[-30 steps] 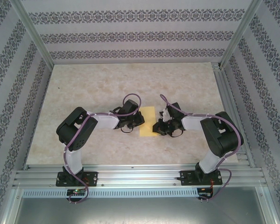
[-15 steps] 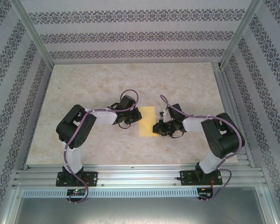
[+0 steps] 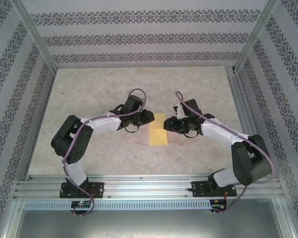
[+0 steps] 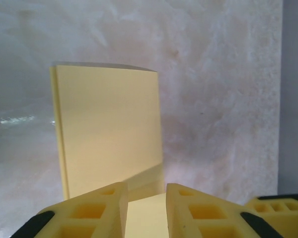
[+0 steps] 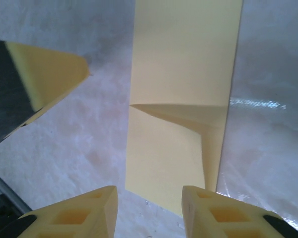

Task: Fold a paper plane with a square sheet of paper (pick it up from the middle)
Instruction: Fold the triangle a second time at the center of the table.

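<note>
The pale-yellow square sheet of paper [image 3: 158, 131] lies on the table between my two grippers, folded over into a narrow rectangle. In the left wrist view the paper [image 4: 109, 129] has its upper layer lifted a little, and my left gripper [image 4: 145, 191] stands over its near end, jaws apart, with paper showing in the gap. From the right wrist the paper [image 5: 184, 74] shows a raised flap with a slanted crease. My right gripper [image 5: 149, 194] is open, just short of the paper's edge. From above, the left gripper [image 3: 149, 117] and right gripper [image 3: 169, 124] flank the paper's far half.
The pale marbled table top [image 3: 89, 94] has free room all round the paper. A finger of the left gripper [image 5: 44, 74] shows at the upper left of the right wrist view. Metal frame posts and patterned walls [image 3: 139, 37] enclose the table.
Both grippers have opened from shut and let go of the paper. Both arms have risen higher over the table. The paper stays in place, its top layer now slightly sprung up.
</note>
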You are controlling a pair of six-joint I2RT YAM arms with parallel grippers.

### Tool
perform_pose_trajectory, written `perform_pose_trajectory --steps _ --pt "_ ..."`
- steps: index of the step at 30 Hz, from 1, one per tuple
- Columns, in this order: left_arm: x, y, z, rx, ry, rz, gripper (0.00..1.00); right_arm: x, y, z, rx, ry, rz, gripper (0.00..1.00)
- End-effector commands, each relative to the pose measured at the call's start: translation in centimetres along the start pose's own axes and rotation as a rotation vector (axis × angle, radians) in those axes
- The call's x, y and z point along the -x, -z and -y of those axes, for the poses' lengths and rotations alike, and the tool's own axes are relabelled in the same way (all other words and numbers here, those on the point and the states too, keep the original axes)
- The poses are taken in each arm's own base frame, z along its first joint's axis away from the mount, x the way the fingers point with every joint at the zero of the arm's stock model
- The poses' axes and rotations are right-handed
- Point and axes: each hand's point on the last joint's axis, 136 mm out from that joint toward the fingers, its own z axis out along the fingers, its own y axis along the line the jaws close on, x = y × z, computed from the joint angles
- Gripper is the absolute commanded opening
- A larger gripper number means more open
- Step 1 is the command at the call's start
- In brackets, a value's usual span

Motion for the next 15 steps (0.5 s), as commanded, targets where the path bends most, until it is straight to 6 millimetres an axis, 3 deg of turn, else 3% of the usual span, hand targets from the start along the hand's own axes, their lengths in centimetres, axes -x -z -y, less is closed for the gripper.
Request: perform_pose_trajectory --steps 1,7,15 --pt "-1.8 -0.6 1.1 -0.082 0.011 -0.067 0.29 -0.8 -1.1 2.3 -0.092 -0.016 -0.047 0.41" --pt "-3.6 -2.4 0.5 -0.081 0.038 -0.12 0.24 -1.2 -3.1 2.7 -0.077 -0.027 -0.085 0.44" --pt "-4.5 -3.5 -1.1 -0.037 0.06 -0.148 0.2 -1.6 -4.8 2.8 -0.049 -0.033 -0.119 0.42"
